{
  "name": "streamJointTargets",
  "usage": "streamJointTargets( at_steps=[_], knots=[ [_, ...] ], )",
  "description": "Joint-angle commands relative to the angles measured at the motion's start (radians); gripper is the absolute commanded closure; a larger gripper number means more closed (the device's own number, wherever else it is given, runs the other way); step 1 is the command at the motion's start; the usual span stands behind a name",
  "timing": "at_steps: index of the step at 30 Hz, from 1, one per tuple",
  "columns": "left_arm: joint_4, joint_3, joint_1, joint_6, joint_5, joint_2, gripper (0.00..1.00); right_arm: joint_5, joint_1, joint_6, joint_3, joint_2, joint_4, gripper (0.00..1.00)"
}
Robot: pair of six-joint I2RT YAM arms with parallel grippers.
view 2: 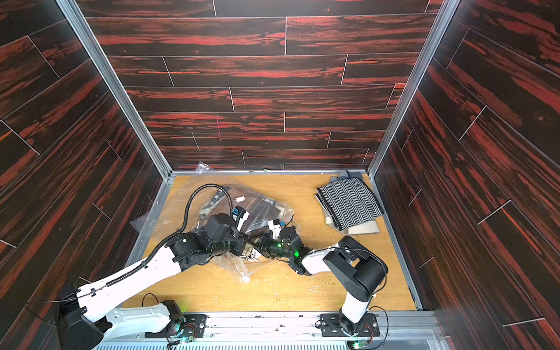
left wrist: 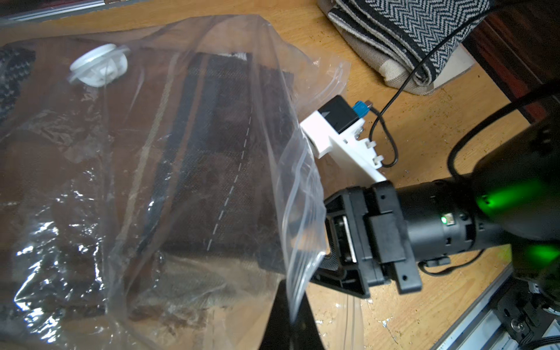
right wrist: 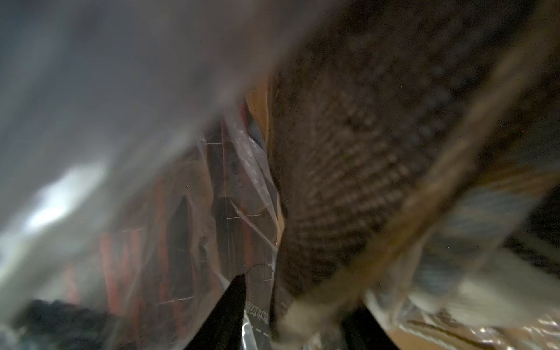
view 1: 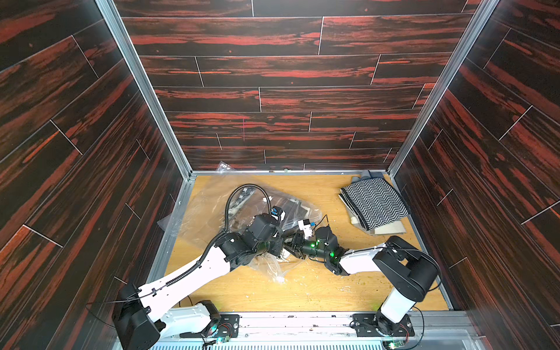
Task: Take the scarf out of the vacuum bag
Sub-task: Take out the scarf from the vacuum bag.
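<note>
**Fig.** Mouth of the crinkly clear plastic vacuum bag point(view 1: 206, 209). My left claw point(left wrist: 288, 315) was clenched on the bag's zip-seal edge point(left wrist: 303, 212), holding it up. The dark brown woven scarf point(left wrist: 218, 151) lay inside, between the round white valve disc point(left wrist: 97, 65) and that edge, its stripes running along the edge. My right claw point(right wrist: 300, 297), the nearer, sat in the mouth opposite the valve, cloth between its fingers; whether it gripped I could not tell.

Scarf point(left wrist: 218, 157) in vacuum bag point(left wrist: 300, 194); folded cloths point(view 1: 374, 203) behind, right.
</note>
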Motion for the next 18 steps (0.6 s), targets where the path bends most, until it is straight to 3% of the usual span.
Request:
streamJointTargets(
  at_steps=[1,7,13,18],
  knots=[
    [-0.024,-0.01,-0.003,0.01,-0.013,-0.033,1.0,-0.009,0.009,0.02,0.031,0.029,0.034,0.61],
    [-0.03,-0.009,-0.003,0.015,-0.022,-0.037,1.0,-0.014,0.007,-0.047,0.09,-0.037,-0.101,0.81],
    [-0.029,-0.012,-0.004,0.015,-0.038,-0.054,1.0,-0.004,0.007,-0.179,0.173,-0.133,-0.363,0.87],
    [-0.028,-0.014,-0.004,0.007,-0.044,-0.064,1.0,-0.011,0.007,-0.198,0.191,-0.141,-0.402,0.92]
  ],
)
